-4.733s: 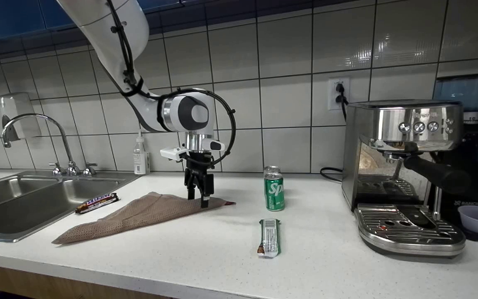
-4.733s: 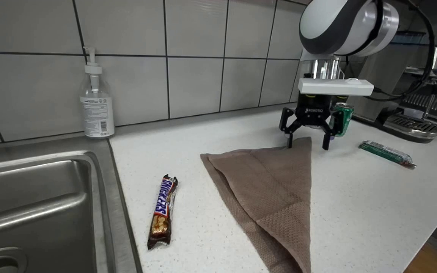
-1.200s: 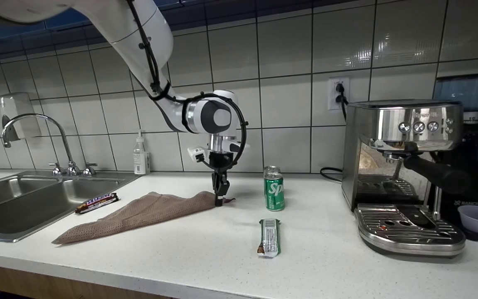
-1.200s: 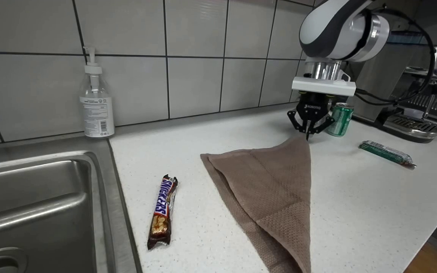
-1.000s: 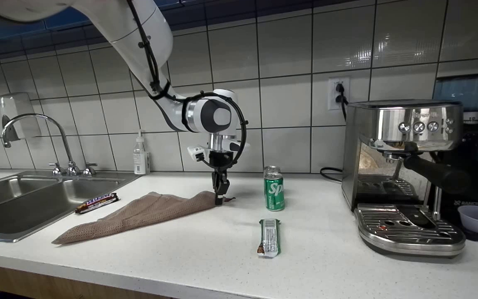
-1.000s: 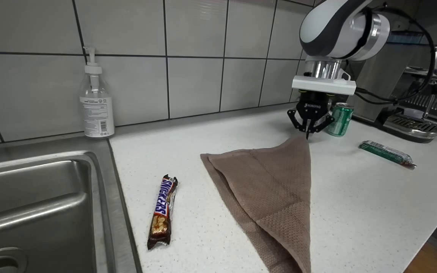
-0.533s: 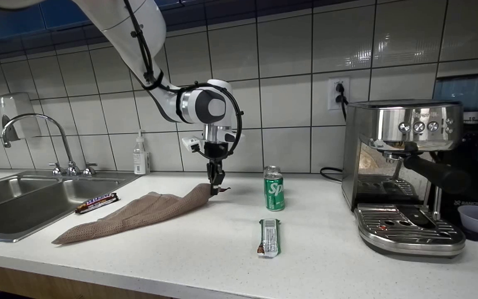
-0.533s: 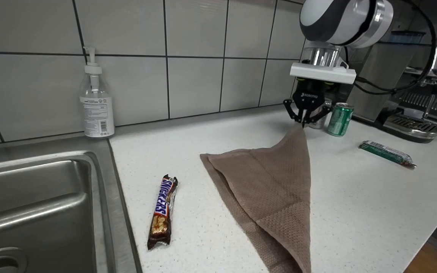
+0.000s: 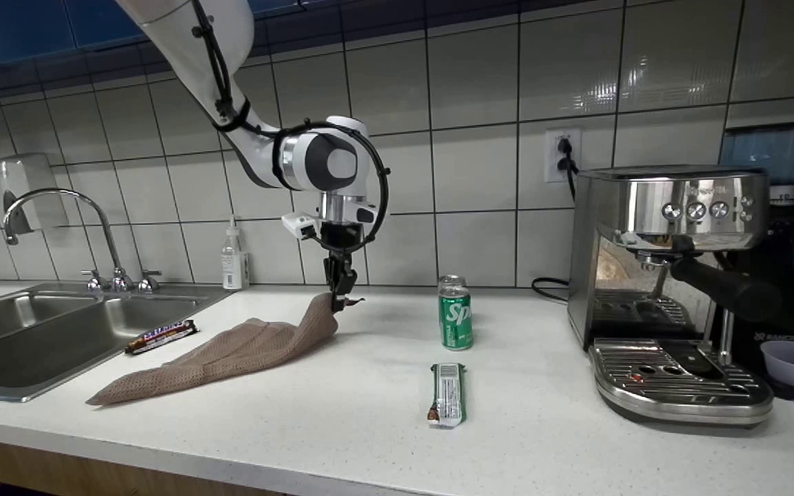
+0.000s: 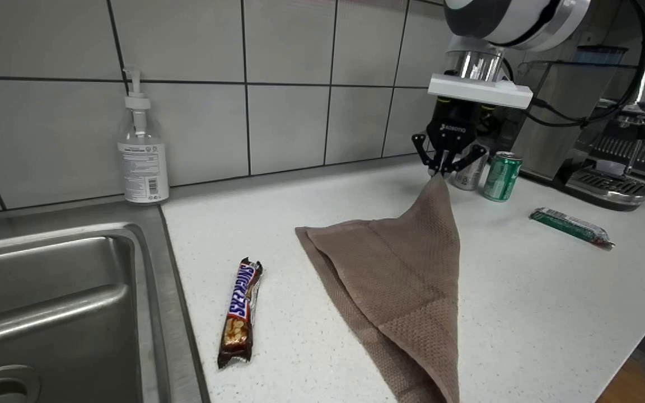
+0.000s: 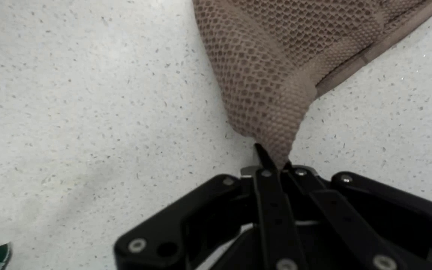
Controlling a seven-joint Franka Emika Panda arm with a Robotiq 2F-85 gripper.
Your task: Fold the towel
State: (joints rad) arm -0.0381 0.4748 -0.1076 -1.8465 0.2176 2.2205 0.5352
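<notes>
In an exterior view, a corner of the towel (image 9: 245, 350) has been raised off the bench (image 9: 542, 427) and drawn leftward, pinched in the tool (image 9: 337, 303); the rest is left lying at lower left. A further fold, it is judged, is begun.

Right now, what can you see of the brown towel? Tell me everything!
The towel looks like soft brown cloth with a honeycomb weave. It's folded into a rough triangle, with layers showing along one side. Most lies on the white counter; one corner is pinched and held up by the gripper, a small dark tip poking past it.
</notes>
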